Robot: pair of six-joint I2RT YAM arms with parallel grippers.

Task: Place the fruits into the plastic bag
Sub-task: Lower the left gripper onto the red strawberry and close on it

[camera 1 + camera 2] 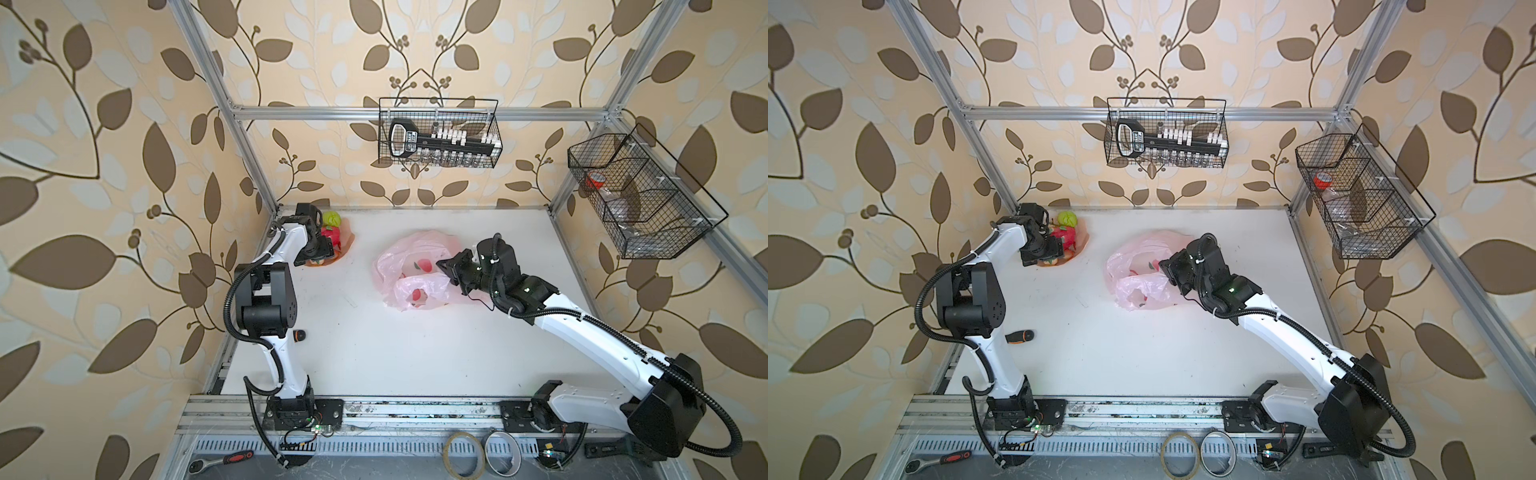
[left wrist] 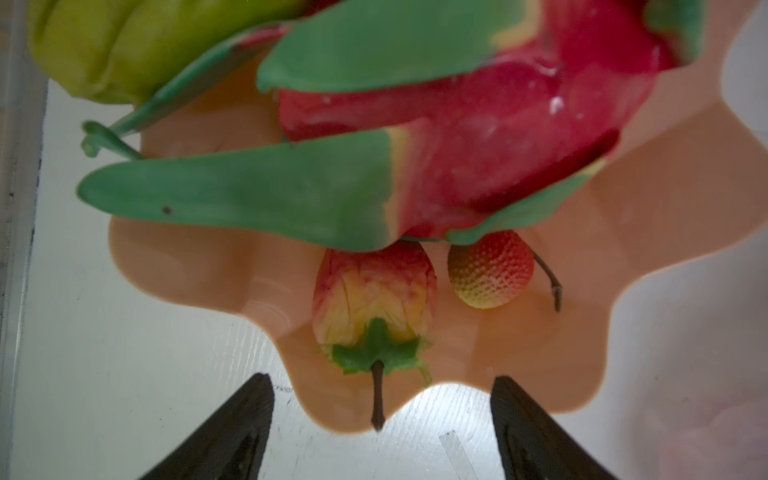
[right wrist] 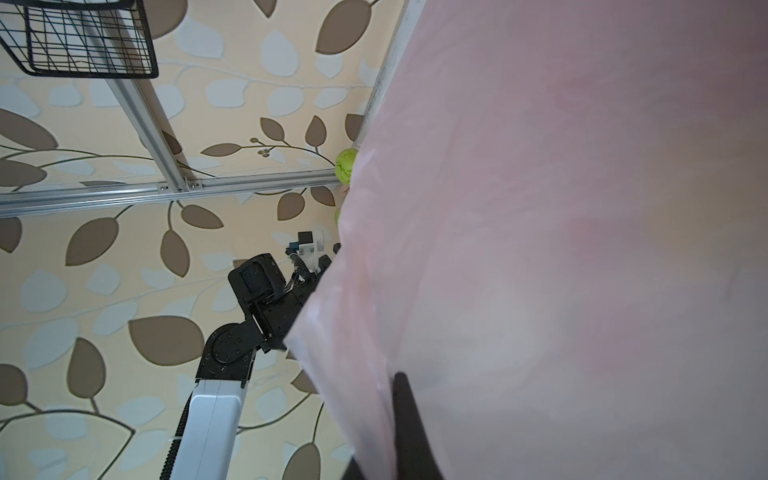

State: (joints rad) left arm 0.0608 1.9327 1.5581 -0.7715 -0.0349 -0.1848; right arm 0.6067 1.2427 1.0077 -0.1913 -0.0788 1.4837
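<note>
Peach-pink plastic, a petal-edged dish [image 1: 349, 242] sits at the far left corner of the white table [image 1: 374, 340] and holds the fruits that can be seen. A lumpy green fruit [image 1: 331, 218] is at its far edge and a dragon fruit [image 1: 330, 237] lies just beside it. The left wrist view also shows a small red-and-yellow fruit [image 2: 374, 291] with a leafy cap and a dimpled red berry [image 2: 490, 270], both tucked under the dragon fruit's green scales. The left gripper [image 2: 380, 380] hangs over the dish's rim with its jaws spread; the small fruit's stem lies between the tips and nothing is grasped. Well apart, mid-table, lies the crinkled pale pink plastic bag [image 1: 411, 266]. The right gripper [image 1: 444, 265] is clenched on the bag's right edge, and the film fills most of the right wrist view.
</note>
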